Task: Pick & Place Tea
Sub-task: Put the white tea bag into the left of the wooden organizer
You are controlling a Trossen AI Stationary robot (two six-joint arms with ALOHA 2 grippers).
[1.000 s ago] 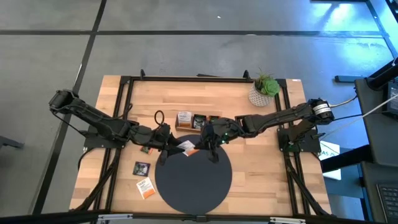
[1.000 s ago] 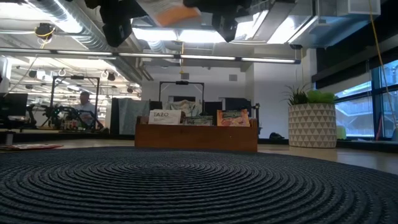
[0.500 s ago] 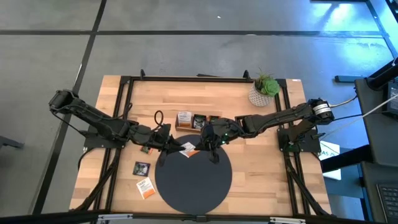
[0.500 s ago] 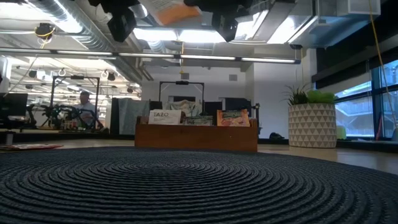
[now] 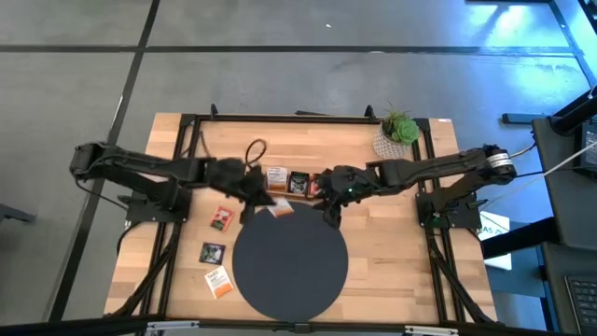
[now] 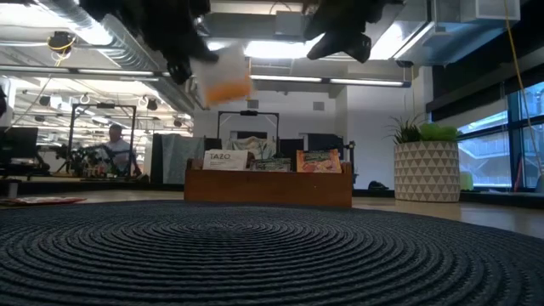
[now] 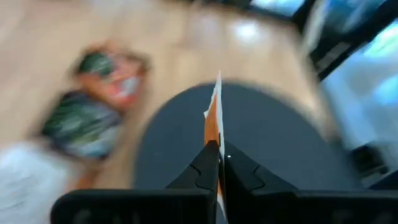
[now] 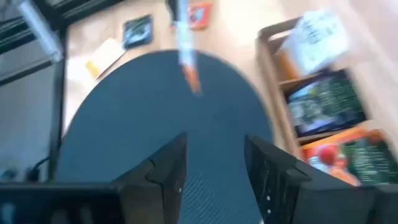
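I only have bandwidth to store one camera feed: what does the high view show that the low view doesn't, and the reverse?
Only the high view shows three loose sachets on the table left of the mat, plus both arms whole. Only the low view shows the TAZO label on the tray and a person in the room behind. Both show the left gripper shut on the orange-and-white sachet, the tray, mat and plant.

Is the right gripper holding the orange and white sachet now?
No, the right gripper stands open and empty, while the left gripper pinches the orange and white sachet.
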